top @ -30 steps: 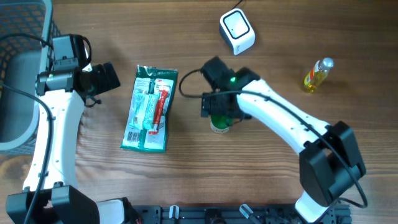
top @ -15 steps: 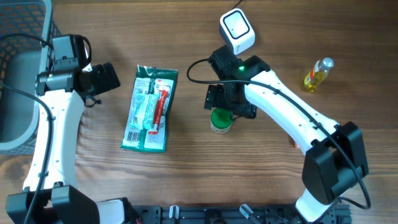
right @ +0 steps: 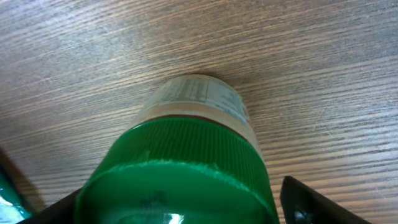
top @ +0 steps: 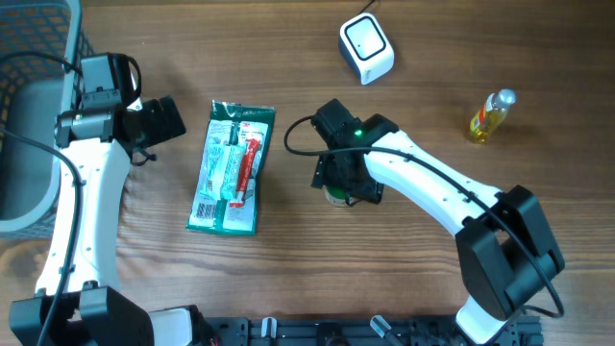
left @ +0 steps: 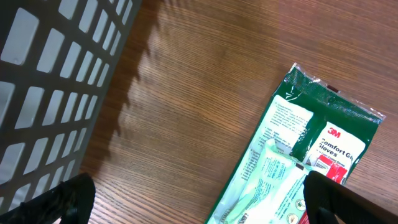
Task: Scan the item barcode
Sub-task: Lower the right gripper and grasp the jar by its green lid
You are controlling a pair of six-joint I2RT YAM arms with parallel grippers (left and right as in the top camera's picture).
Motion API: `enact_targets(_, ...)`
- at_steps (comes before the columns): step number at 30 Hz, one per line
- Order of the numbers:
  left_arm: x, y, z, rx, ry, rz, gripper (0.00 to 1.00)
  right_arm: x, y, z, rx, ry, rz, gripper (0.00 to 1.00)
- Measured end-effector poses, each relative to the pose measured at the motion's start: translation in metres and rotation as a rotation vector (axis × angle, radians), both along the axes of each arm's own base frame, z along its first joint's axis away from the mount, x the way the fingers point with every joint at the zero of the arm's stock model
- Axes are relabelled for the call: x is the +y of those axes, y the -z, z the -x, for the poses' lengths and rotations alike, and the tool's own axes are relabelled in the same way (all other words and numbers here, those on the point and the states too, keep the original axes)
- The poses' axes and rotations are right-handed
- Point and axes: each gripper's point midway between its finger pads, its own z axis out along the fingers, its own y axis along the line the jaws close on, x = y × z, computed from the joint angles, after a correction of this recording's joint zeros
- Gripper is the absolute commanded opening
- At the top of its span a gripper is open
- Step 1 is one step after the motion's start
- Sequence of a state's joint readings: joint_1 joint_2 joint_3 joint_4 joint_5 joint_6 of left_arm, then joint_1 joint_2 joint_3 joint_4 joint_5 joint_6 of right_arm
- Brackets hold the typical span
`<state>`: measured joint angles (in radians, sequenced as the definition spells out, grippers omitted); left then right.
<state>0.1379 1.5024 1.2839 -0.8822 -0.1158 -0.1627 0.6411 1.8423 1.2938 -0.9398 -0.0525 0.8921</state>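
One green-lidded jar (right: 186, 163) — upright, closed

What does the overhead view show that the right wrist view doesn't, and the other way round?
Only the overhead: the white barcode scanner, the yellow bottle, the green gloves pack and the grey basket. Only the right wrist: the printed label on the green-lidded jar, too blurred to read. Both: that jar standing on the wooden table, with the right end effector around it.
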Motion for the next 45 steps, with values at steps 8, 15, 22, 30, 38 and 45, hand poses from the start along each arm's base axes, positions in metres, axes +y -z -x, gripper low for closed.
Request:
enact_targets(8, 0.0, 0.0, 0.0, 0.0, 0.0, 0.0, 1.0, -0.003, 0.0, 0.001, -0.006, -0.09, 0.016, 0.64)
enact_targets(15, 0.0, 0.0, 0.0, 0.0, 0.0, 0.0, 1.0, -0.018, 0.0, -0.013, -0.093, -0.433, 0.136, 0.76)
enact_targets(22, 0.0, 0.0, 0.0, 0.0, 0.0, 0.0, 1.0, -0.029, -0.002, -0.027, -0.153, -0.511, 0.226, 1.0)
enact_targets(30, 0.0, 0.0, 0.0, 0.0, 0.0, 0.0, 1.0, -0.037, -0.011, -0.017, -0.085, -0.308, 0.22, 1.0)
enact_targets(38, 0.0, 0.0, 0.0, 0.0, 0.0, 0.0, 1.0, -0.022, -0.016, -0.031, -0.109, -0.208, 0.099, 1.0)
enact_targets(45, 0.0, 0.0, 0.0, 0.0, 0.0, 0.0, 1.0, -0.017, -0.015, -0.039, -0.146, -0.194, 0.079, 1.0)
